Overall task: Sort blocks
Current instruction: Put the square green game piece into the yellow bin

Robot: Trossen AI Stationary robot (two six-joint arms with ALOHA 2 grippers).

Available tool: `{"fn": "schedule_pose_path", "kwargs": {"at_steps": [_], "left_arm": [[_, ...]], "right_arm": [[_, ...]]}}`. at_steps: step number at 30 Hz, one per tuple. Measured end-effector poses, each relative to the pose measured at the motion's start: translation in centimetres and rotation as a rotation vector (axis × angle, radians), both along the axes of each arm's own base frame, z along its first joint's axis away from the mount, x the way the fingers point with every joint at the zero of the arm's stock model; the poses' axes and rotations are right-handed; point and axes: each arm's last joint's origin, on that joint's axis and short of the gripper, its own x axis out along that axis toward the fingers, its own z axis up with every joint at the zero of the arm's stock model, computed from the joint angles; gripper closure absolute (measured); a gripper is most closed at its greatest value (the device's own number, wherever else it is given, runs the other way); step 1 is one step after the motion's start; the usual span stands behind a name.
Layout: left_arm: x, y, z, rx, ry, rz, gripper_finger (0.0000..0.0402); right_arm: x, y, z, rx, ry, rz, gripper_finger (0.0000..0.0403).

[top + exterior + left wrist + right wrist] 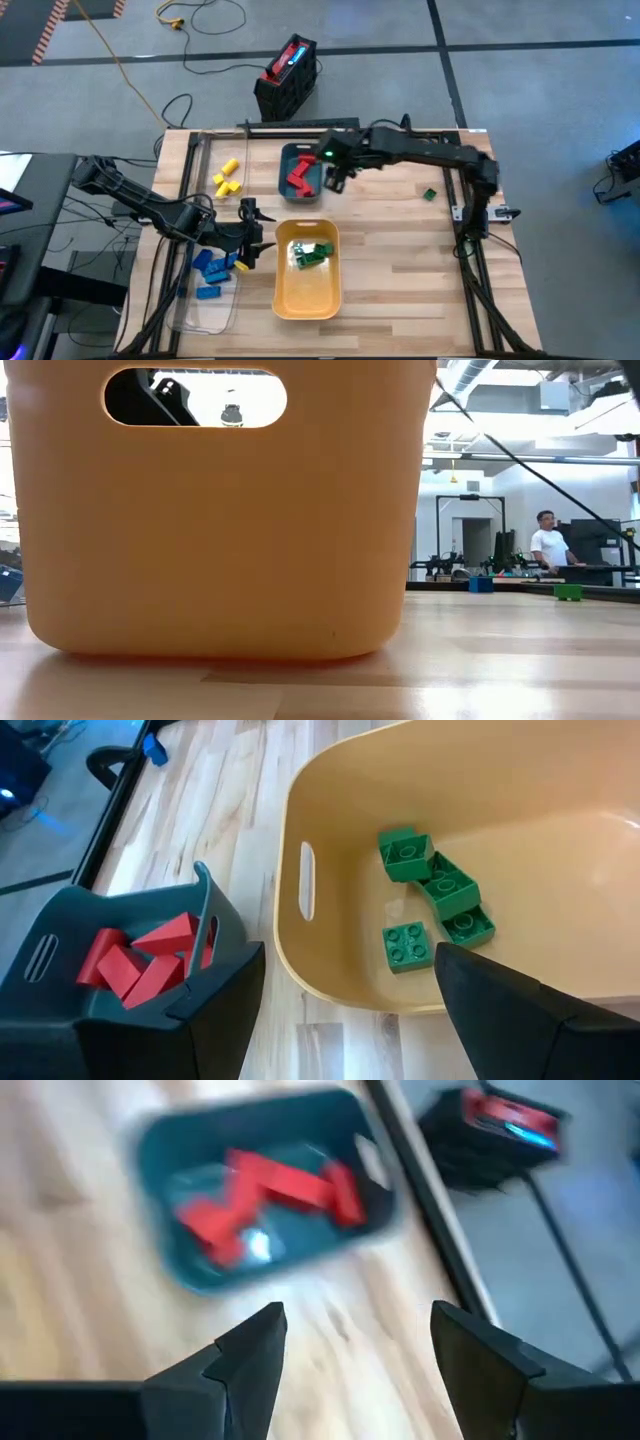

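The right gripper (338, 180) hangs beside the teal tray (300, 172), fingers wide and empty. The left gripper (255, 240) waits open by the yellow tray (305, 290). Best go next for the stray green block (429, 194) on the counter (400, 260), squarely from above.

No readable text, labels, numbers, signs

A light wooden table (400, 260) carries everything. The yellow tray (306, 285) stands near its front middle. Just behind that tray sits the teal tray (283, 172). To the yellow tray's left lies a clear tray (205, 310), and behind that, loose yellow blocks (228, 178) rest in another clear tray. One green block (429, 194) lies alone, well right of the yellow tray.
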Motion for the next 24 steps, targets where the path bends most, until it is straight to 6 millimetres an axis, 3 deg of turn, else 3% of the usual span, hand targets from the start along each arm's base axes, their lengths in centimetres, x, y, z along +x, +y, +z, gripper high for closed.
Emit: {"fn": "schedule_pose_path", "kwargs": {"at_steps": [6,12,18,24], "left_arm": [[-0.1,0.0,-0.1,-0.037,0.001,0.028,0.0113],[-0.1,0.0,-0.1,-0.049,0.000,0.037,0.0113],[0.0,0.0,-0.1,-0.044,-0.007,0.031,0.0113],[0.0,0.0,0.0,-0.023,-0.010,0.014,0.0113]], "right_arm": [[-6.9,-1.1,-2.5,-0.074,0.018,-0.236,0.0148],[-13.9,-3.2,-5.5,-0.004,0.011,-0.459,0.0148],[-16.8,-3.4,-6.6,0.040,0.045,-0.519,0.0148],[-18.3,-5.2,-7.2,0.095,0.158,-0.547,0.0148]]}}
